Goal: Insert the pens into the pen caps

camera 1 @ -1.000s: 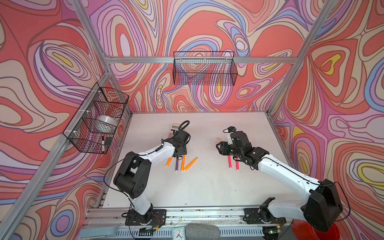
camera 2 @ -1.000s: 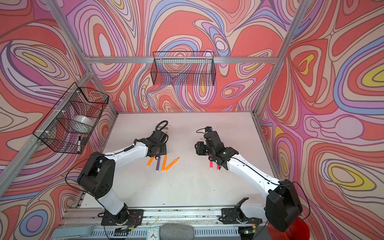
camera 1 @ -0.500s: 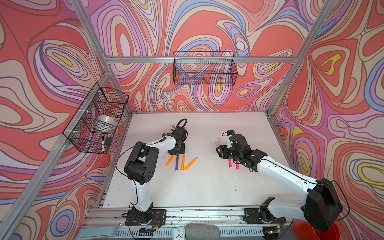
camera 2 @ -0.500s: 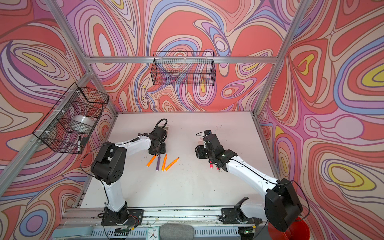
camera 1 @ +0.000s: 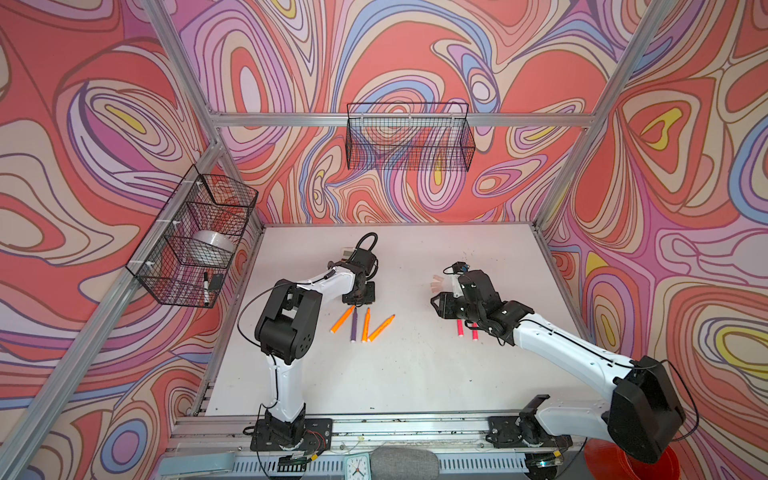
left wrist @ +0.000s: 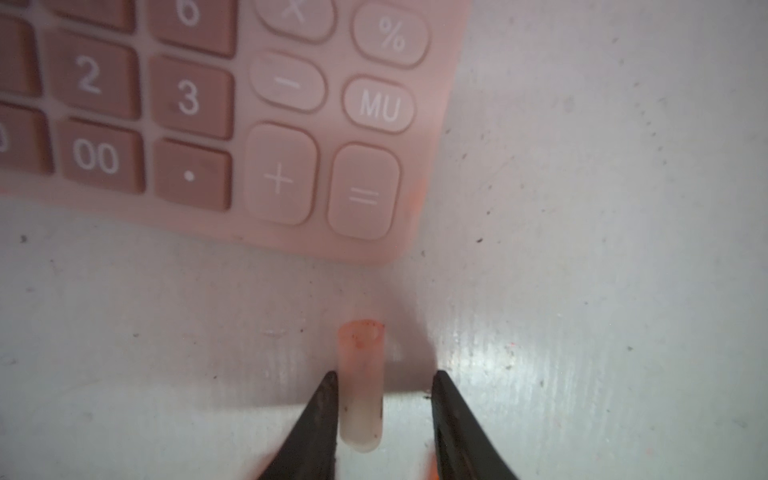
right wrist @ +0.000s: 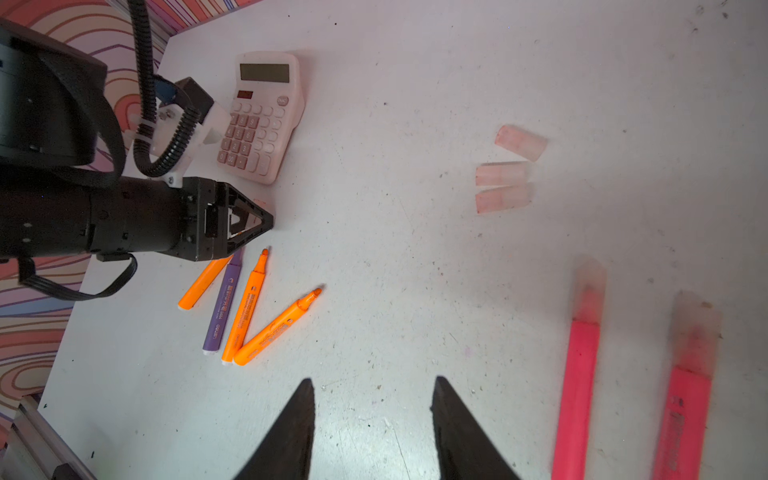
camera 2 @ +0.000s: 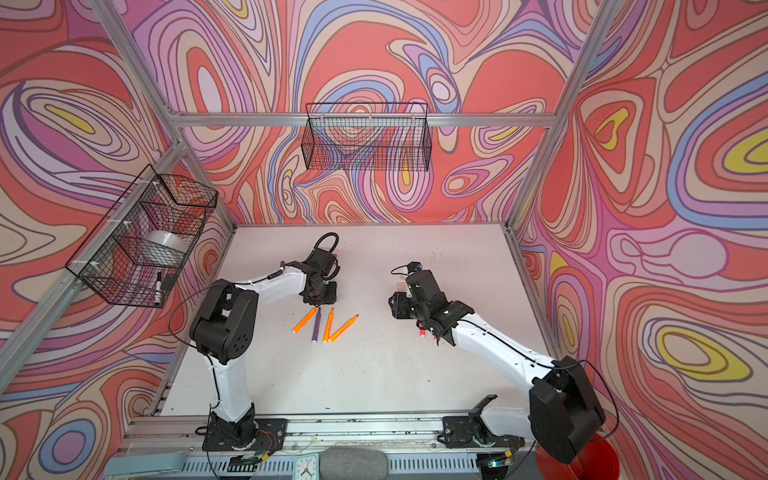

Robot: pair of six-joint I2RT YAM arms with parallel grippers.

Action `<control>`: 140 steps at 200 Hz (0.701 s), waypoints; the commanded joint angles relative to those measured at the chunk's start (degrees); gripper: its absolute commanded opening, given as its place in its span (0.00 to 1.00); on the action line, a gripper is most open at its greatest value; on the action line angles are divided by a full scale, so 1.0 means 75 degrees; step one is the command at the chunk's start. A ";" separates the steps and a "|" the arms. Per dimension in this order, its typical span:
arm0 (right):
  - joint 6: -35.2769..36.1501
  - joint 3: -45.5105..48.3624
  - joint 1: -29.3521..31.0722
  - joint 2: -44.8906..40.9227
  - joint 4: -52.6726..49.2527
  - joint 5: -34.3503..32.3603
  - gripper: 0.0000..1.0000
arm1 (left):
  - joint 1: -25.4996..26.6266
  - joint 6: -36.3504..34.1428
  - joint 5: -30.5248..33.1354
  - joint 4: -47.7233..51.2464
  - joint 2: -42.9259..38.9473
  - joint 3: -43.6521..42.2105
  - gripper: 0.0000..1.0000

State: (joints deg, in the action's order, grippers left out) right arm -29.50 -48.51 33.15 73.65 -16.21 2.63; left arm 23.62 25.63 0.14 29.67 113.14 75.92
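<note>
Three orange pens (right wrist: 245, 307), one purple pen (right wrist: 222, 307) and two pink pens (right wrist: 575, 395) make six in all. Two fitted caps (right wrist: 588, 291) sit on the pink ones and four loose caps (right wrist: 500, 174) lie free, six likewise. There are also one calculator (right wrist: 259, 120) and two wire baskets (camera 1: 409, 141).

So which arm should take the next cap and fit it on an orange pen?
Left. The left pincer straddles a cap lying on the table, and the orange pens lie right beside it. The right pincer is open over bare table, with the loose caps farther off.
</note>
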 commanded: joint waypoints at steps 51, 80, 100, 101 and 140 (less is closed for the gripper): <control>0.0076 0.0123 0.0038 -0.0075 -0.0030 -0.0044 0.47 | 0.0027 0.0072 -0.1054 0.0595 0.0028 -0.0229 0.43; 0.0110 0.0089 0.0037 -0.0060 -0.0054 -0.0042 0.47 | 0.0165 -0.0049 -0.1178 0.0497 -0.0039 -0.0270 0.42; 0.0101 0.0082 0.0034 -0.0066 -0.0031 -0.0026 0.47 | 0.0220 -0.0067 -0.1425 0.0507 0.0064 -0.0200 0.41; 0.0101 0.0082 0.0034 -0.0062 -0.0031 -0.0019 0.47 | 0.0223 -0.0066 -0.1437 0.0508 0.0065 -0.0193 0.41; 0.0101 0.0131 0.0042 -0.0086 -0.0019 -0.0029 0.47 | 0.0337 -0.0112 -0.1691 0.0412 0.0065 -0.0173 0.41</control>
State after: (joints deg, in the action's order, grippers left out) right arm -29.23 -48.34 33.15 73.65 -16.27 2.61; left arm 25.43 25.47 -9.85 29.87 112.71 75.59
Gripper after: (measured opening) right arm 0.470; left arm 0.406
